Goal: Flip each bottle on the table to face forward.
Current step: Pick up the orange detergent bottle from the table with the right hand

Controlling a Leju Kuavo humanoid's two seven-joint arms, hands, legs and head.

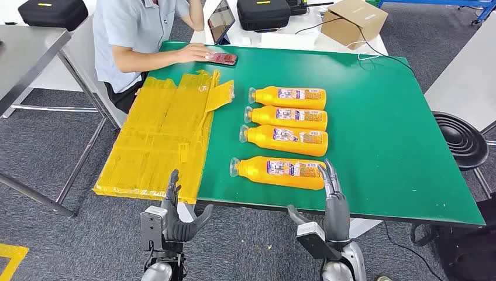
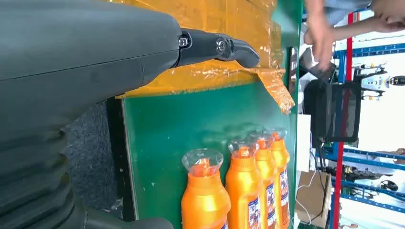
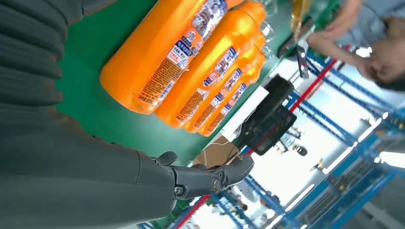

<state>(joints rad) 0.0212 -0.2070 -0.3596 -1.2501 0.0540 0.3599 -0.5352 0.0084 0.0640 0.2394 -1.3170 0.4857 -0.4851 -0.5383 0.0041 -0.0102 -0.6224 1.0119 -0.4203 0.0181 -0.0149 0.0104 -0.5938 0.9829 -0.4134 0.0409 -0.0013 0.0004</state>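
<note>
Head view: right hand (image 1: 331,182) open, well above nearest bottle (image 1: 278,172) near table edge (image 1: 351,212).

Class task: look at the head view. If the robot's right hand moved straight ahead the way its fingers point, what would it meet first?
Most likely none of the orange bottles: the right hand points slightly upward, over them, fingertips well above the nearest one.

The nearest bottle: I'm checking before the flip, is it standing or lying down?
Lying down. The nearest bottle rests on its side on the green table, cap toward the yellow sheet, parallel to the other bottles.
</note>
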